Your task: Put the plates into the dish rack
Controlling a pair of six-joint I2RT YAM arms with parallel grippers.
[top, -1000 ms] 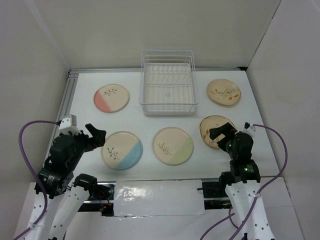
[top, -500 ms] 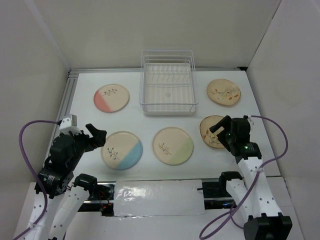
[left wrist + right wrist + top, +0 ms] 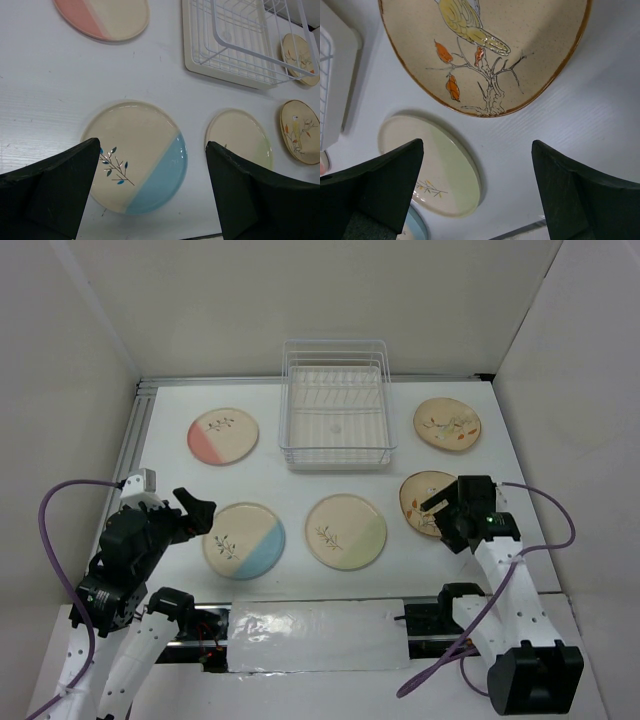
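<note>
The white wire dish rack (image 3: 337,449) stands empty at the back middle. Five plates lie flat on the table: part pink (image 3: 223,435), part blue (image 3: 244,540), part green (image 3: 346,531), and two tan-speckled, one far right (image 3: 447,424) and one nearer (image 3: 420,492). My left gripper (image 3: 193,512) is open and empty, above the blue plate's left edge; the left wrist view shows the blue plate (image 3: 135,155) between my fingers (image 3: 60,190). My right gripper (image 3: 438,508) is open and empty over the near tan plate's front edge. The right wrist view shows that bird plate (image 3: 490,50) and the green plate (image 3: 435,170).
White walls close in the table on three sides. A metal rail (image 3: 135,430) runs along the left edge. The rack's base (image 3: 197,65) shows in the left wrist view, and a corner of it (image 3: 332,80) in the right wrist view.
My right arm has turned and lowered its gripper a little over the near tan plate. My left arm has barely moved. No plate has moved.
</note>
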